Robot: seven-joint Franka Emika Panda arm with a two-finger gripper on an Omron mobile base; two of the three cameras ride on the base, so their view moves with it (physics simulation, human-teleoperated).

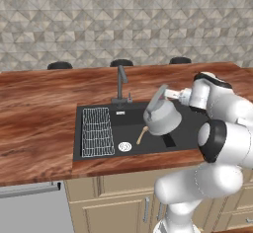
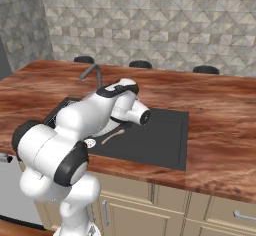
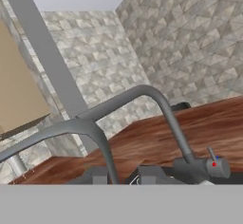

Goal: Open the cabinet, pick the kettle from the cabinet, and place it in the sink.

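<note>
Walnut-brown counter (image 1: 39, 123) surrounds the sink (image 1: 185, 133), a black basin cut into it; over that basin hangs the kettle (image 1: 161, 118), tilted, its arched handle (image 1: 157, 97) leaning toward the faucet (image 1: 120, 84), which stands just behind the basin's back rim; the gripper (image 1: 170, 95) reaches in from the basin's right side and is clenched on that handle, fingers (image 3: 95, 174) straddling the grey arch in the hand view; the basin floor lies directly below the kettle, beside a wooden spoon (image 1: 142, 135) and right of the wire rack (image 1: 96, 131); I judge the coming move to be mostly leftward, toward the wire rack.
</note>
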